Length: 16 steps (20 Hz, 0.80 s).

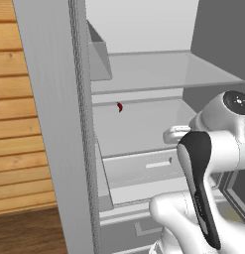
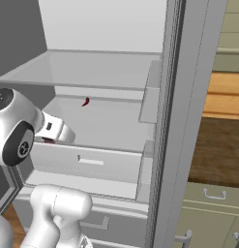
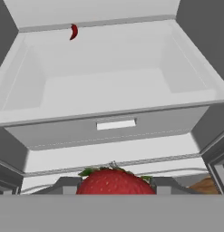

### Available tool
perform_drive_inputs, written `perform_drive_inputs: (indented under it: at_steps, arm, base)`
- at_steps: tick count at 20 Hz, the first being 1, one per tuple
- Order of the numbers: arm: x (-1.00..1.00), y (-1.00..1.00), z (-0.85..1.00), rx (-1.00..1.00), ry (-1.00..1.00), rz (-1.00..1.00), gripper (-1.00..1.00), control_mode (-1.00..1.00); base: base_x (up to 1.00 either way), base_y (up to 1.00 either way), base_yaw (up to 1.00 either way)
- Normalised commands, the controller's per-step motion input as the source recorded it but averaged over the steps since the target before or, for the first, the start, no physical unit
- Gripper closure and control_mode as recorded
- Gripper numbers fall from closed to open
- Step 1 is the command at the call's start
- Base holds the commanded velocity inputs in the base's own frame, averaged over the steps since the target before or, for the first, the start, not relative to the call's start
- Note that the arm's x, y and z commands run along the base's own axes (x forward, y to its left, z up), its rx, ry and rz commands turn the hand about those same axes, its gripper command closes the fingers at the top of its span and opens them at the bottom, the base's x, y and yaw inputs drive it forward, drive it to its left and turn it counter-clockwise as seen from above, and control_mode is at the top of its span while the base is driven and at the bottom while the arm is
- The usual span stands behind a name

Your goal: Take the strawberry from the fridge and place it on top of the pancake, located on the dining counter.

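1. The robot's gripper (image 3: 114,189) stands clamped on the strawberry (image 3: 114,182), the red fruit wedged between the two dark fingertips (image 3: 68,185) at the bottom of the hand view, just in front of the open fridge (image 2: 188,97).

2. From the right base view, a sliver of red shows under the white hand at the front edge of the lower shelf, above the inner drawer (image 3: 115,124) with its pale slot handle.

3. The berry points its green leafy cap up toward the fridge interior in the hand view. Its long axis appears to run along the line of the fingers, though the tip end is cut off from sight, so the exact tilt cannot be told.

4. A small dark-red chilli pepper (image 3: 74,31) lies at the back of the shelf, well apart from the hand and no part of this job.

5. What could go wrong: the berry is rounded and tapered, so a pinch on its sloping flanks may let it squirt out if the arm swings sharply on the way to the dining counter.

6. The open doors flank the arm closely on both sides, and the glass shelf (image 1: 163,69) hangs above. A wide or rising retreat could knock the hand and jar the fruit loose.
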Motion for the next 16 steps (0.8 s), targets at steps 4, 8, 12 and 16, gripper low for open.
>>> perform_drive_inputs:
  at_steps: [4,8,12,16]
  arm:
    - [-0.1,0.0,-0.45,0.0,0.03,0.0,1.0,-1.0]
    - [-0.39,0.0,-0.38,0.0,-0.08,0.0,1.0,-1.0]
    - [-0.64,0.0,-0.31,0.0,-0.24,0.0,1.0,-1.0]
    - [-0.55,0.0,-0.3,0.0,-0.15,0.0,1.0,-1.0]
  base:
    - [0.0,0.0,0.0]
    - [0.0,0.0,0.0]
    - [0.0,0.0,0.0]
    - [0.0,0.0,0.0]
